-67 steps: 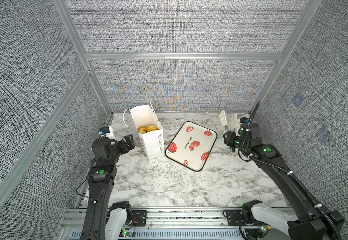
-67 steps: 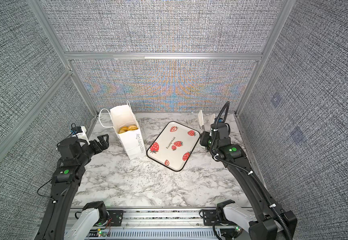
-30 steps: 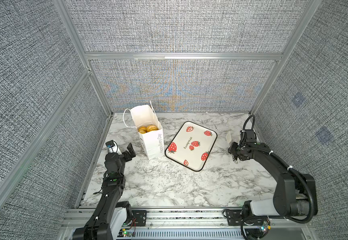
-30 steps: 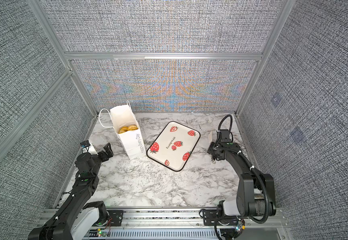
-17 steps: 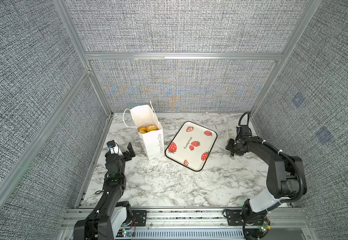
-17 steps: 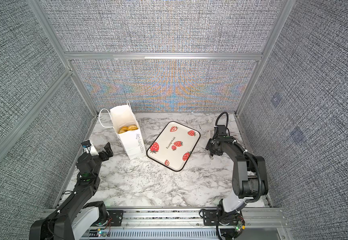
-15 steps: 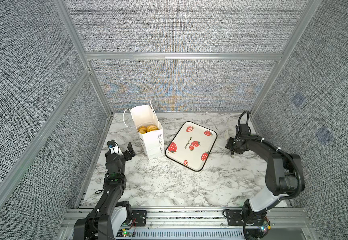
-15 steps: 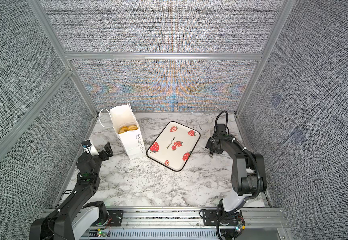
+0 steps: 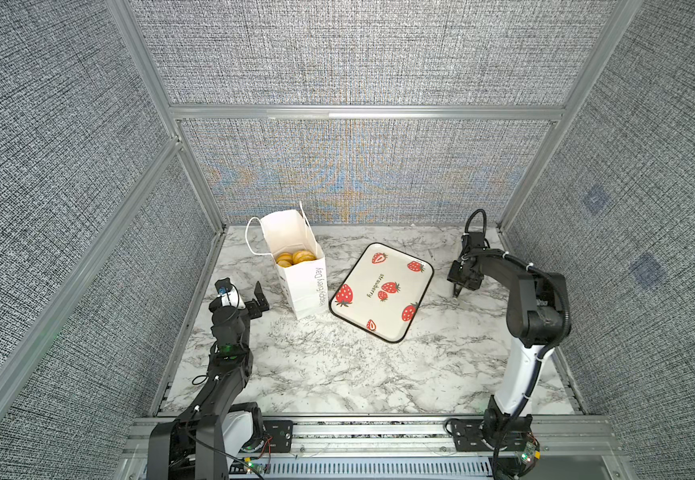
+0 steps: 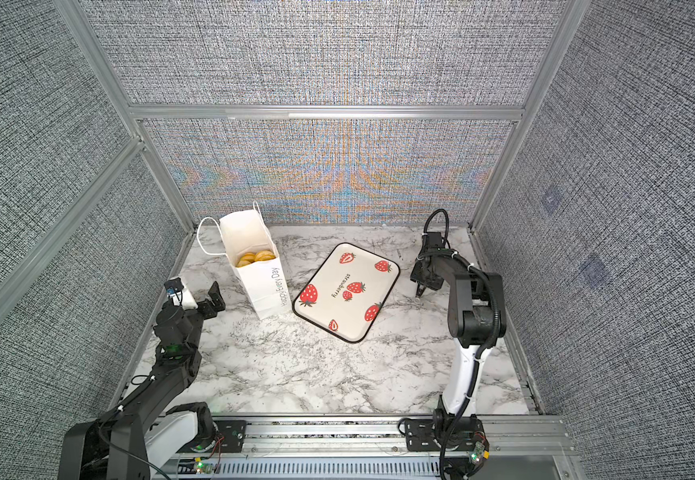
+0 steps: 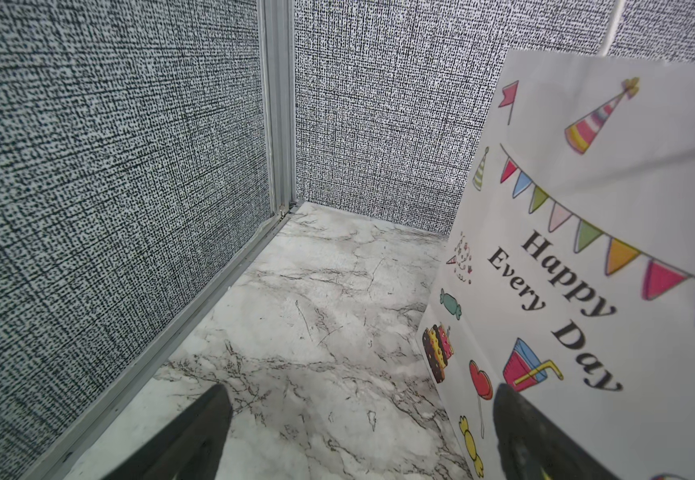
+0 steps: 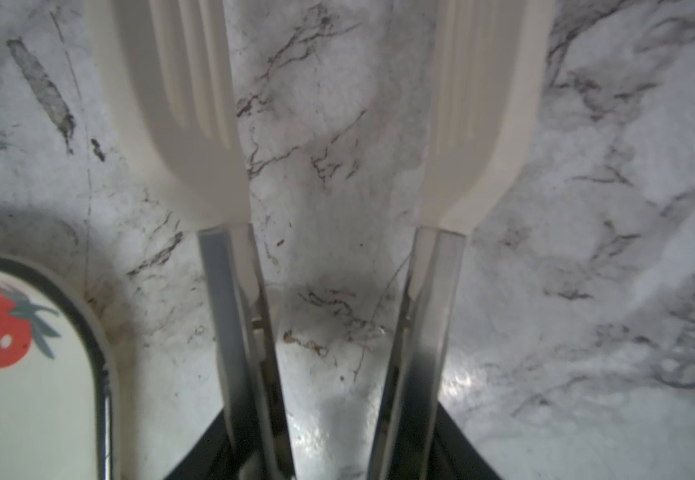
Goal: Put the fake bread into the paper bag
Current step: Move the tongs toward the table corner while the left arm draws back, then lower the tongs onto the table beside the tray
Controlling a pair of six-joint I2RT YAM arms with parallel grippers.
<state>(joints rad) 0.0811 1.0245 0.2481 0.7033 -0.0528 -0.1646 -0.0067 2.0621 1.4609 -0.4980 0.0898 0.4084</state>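
Low beside paper bag [image 9: 304, 286], left gripper [image 11: 360, 392] wide apart; right gripper [image 12: 331, 432], arm folded, tight around tongs [image 12: 229, 311].

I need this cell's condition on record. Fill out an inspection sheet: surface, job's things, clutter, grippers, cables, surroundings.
Surface: marble table; no bread lies loose on it.
Job's things: paper bag stands upright and open at the back left; fake bread shows inside it, at least two pieces.
Clutter: strawberry tray lies flat to the right of the bag, nothing on it.
Grippers: left gripper open, low and close beside the bag; right gripper shut on tongs, right of the tray, nothing between the tong tips.
Cables: black cable loops above the right wrist; thin wire by the left arm.
Surroundings: grey woven wall panels in an aluminium frame.
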